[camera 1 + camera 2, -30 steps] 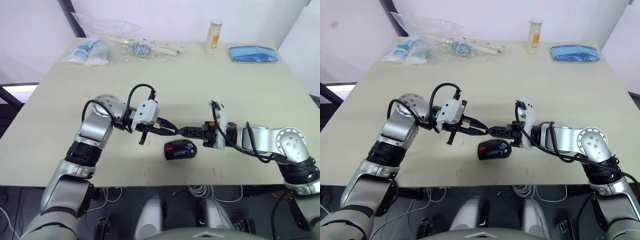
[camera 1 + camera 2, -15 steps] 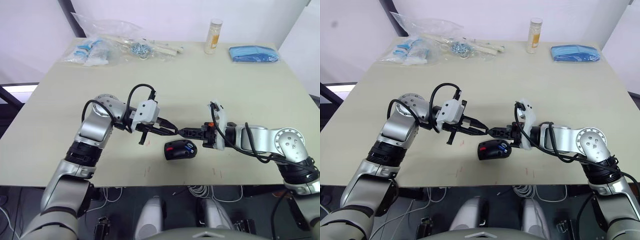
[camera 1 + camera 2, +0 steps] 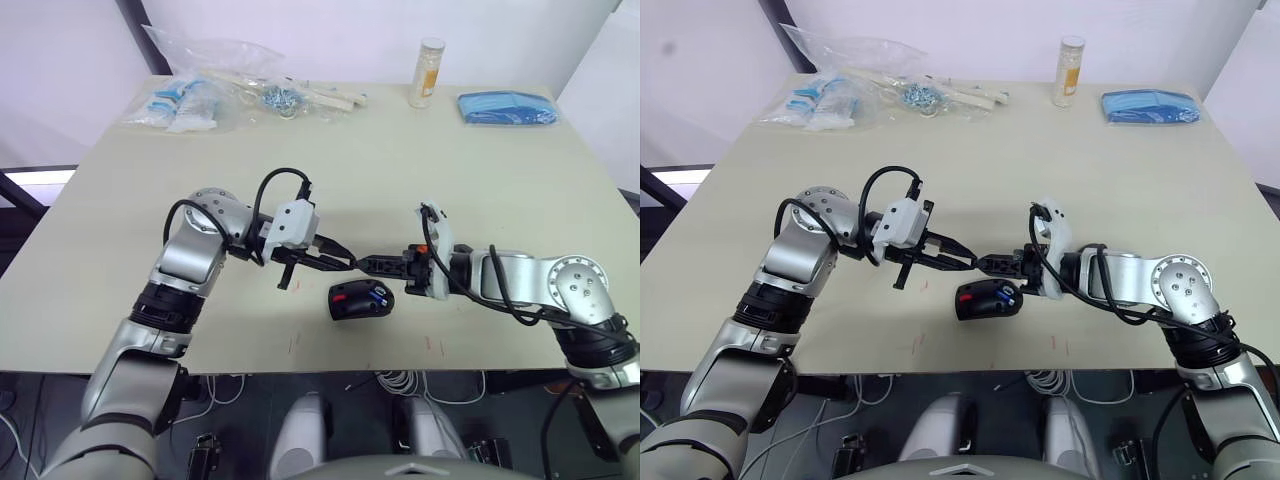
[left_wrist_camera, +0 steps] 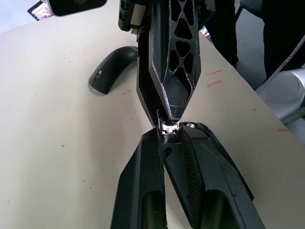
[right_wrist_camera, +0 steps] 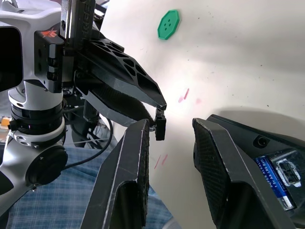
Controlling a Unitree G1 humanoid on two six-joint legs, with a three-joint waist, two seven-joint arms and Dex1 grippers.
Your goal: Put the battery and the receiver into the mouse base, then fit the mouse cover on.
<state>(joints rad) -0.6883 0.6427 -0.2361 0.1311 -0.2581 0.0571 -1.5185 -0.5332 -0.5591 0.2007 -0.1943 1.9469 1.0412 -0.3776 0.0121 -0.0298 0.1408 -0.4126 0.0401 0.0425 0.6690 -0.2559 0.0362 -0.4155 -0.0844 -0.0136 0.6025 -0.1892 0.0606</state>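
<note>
The mouse base (image 3: 361, 299) lies open near the table's front edge, showing its red wheel and the blue battery (image 3: 378, 295) inside it. Just above and behind it my two grippers meet tip to tip. My left gripper (image 3: 347, 263) is shut on the small receiver (image 4: 167, 129), a black stub with a metal end. My right gripper (image 5: 171, 126) is open, one finger on each side of the receiver (image 5: 159, 128). The battery (image 5: 272, 177) sits in its compartment beside that gripper. The mouse cover is not in view.
A green disc (image 5: 167, 30) lies on the table past the grippers. Plastic bags (image 3: 195, 95) sit at the back left, a small bottle (image 3: 428, 72) and a blue cloth (image 3: 505, 107) at the back right. The front table edge (image 3: 330, 372) is close to the mouse base.
</note>
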